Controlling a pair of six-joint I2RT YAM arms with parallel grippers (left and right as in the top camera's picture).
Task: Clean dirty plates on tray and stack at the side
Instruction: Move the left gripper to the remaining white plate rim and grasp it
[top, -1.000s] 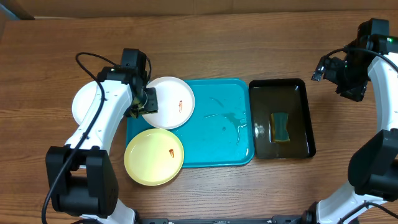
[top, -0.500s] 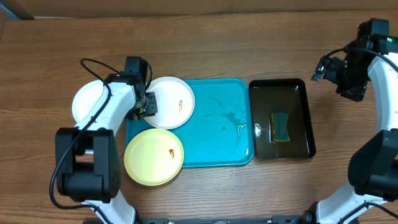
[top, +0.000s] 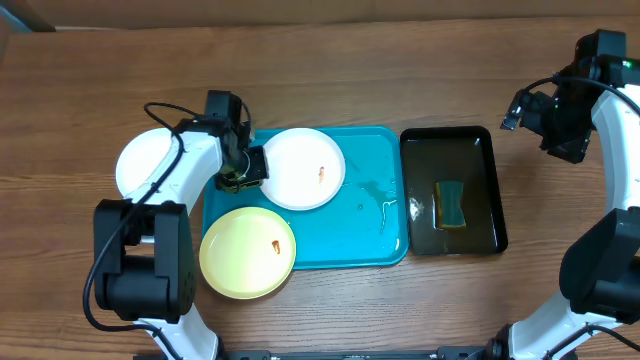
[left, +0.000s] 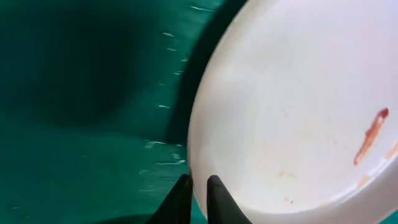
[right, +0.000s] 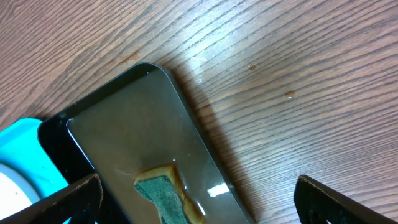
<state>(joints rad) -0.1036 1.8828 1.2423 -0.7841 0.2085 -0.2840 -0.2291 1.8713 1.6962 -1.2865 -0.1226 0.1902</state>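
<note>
The left fingers (left: 213, 190) are pinched close together on the rim of a white plate (left: 298, 112), one finger above the edge and one below. From above, these fingers (top: 245, 172) hold the plate (top: 305, 168) at its left side. The plate has a thin orange-brown smear (top: 321, 174) near its right side.

A second ago this plate sat further left, hanging over the top left corner of the blue tray (top: 370, 235). Now it is more to the right, with all of it over the tray. The left arm has moved right with it. I cannot tell if the plate is lifted or resting flat.

The yellow-green plate (top: 248, 252) has not moved. It sits on the front left corner of the tray and hangs over the edge. A second white plate (top: 138, 165) lies on the worktop (top: 330, 70) left of the tray, partly hidden by the arm.

The right fingers (right: 348, 202) are spread wide and hold nothing. They stay high over the worktop, just beside the black tray (right: 124, 124), as before. A green sponge (right: 165, 190) lies in that black tray.
</note>
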